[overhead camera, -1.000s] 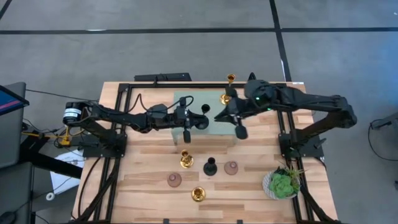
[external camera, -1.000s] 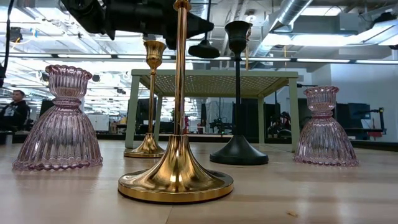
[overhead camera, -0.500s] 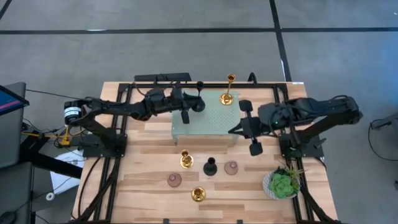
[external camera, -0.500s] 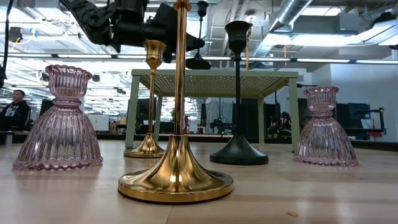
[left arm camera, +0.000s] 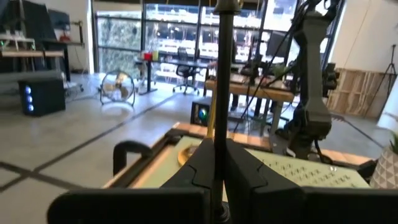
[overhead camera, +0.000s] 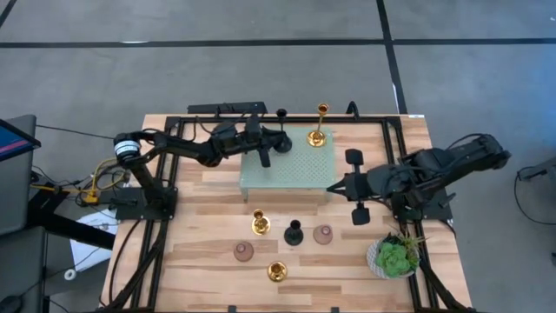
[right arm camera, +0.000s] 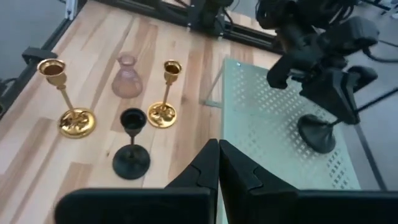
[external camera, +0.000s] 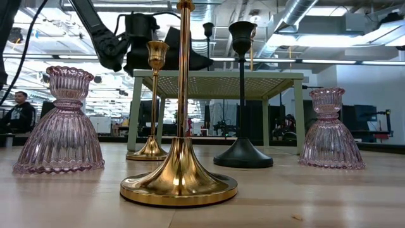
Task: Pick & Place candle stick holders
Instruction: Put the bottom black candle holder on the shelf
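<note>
My left gripper (overhead camera: 276, 139) is shut on a matte black candle holder (right arm camera: 318, 132) over the far left part of the pale green perforated platform (overhead camera: 300, 169). A gold holder (overhead camera: 318, 132) stands on its base at the platform's far right. On the wooden table in front stand two gold holders (overhead camera: 260, 223) (overhead camera: 277, 271), a black one (overhead camera: 294, 233) and two pink ones (overhead camera: 323, 233) (overhead camera: 243, 251). My right gripper (overhead camera: 332, 188) is shut and empty, just right of the platform's near right corner. My left gripper pinches the black holder's slim stem (left arm camera: 219, 118) between its two fingers, on its lower part, not far above the flared base (right arm camera: 317, 134). The fingers come about level from the table's left and lie across the stem. The holder stands upright, its base at the platform's surface; whether it touches, I cannot tell.
A green plant in a white pot (overhead camera: 395, 256) stands at the table's near right. The platform stands on legs (external camera: 135, 111) above the table. Black frame rails (overhead camera: 169, 156) run along the table's sides. A person (external camera: 16, 114) sits far back in the room.
My left gripper has carried the black holder toward the table's far edge and down toward the platform, keeping it upright. My right gripper has drawn back from over the platform toward the table's right and near edges.
</note>
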